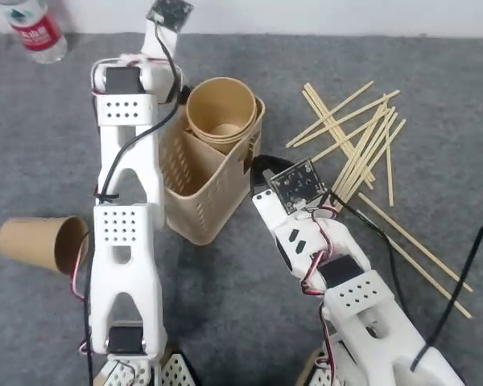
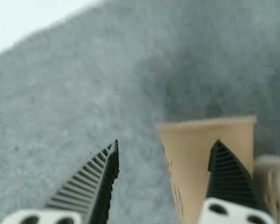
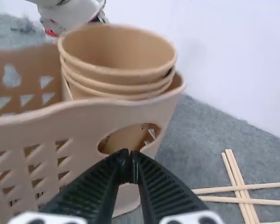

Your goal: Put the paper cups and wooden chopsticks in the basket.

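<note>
— What's in the basket [image 1: 205, 205]?
— A stack of paper cups [image 1: 221, 108]. Another cup [image 1: 36, 244] lies on its side on your counter [image 1: 435, 80], and the wooden chopsticks [image 1: 362, 145] lie scattered beside the basket.
— The jaws?
— Your left jaws are apart near the stack. Your right jaws are together at the basket's wall.

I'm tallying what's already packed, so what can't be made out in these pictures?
1. High view: the floor of the basket is hidden by the stacked cups and its own wall; chopsticks inside cannot be ruled out.
2. Right wrist view: the basket wall covers the stack's lower part; cup count unsure.
3. High view: the left arm covers part of the lying cup.
4. High view: the loose chopsticks overlap; uncountable.
</note>
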{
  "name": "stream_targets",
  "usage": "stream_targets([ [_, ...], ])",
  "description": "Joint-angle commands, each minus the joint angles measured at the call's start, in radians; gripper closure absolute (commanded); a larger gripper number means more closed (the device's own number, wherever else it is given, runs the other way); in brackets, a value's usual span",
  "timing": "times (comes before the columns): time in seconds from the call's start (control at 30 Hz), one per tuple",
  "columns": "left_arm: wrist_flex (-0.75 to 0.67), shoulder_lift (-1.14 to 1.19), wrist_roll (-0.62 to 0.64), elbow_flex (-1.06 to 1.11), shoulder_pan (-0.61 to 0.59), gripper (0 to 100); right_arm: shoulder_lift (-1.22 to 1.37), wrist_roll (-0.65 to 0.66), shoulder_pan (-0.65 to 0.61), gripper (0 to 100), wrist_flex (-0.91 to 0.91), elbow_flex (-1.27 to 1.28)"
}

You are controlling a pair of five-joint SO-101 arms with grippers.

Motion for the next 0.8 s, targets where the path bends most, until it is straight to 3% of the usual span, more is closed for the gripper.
stream_targets([
  [0.0, 0.084, 0.054, -0.081, -0.027, -0.011, 71, -0.001, 0.017, 0.010, 99.1, -0.041, -0.005],
  [0.33, 0.100, 0.063, -0.157, -0.024, -0.052, 71, -0.001, 0.017, 0.012, 99.1, -0.048, 0.003],
  [0.53, 0.212, 0.061, -0.310, -0.030, -0.163, 71, -0.002, 0.018, 0.012, 99.1, -0.050, 0.006],
  [0.77, 0.230, 0.060, -0.407, -0.054, -0.344, 71, -0.002, 0.018, 0.012, 99.1, -0.050, 0.006],
])
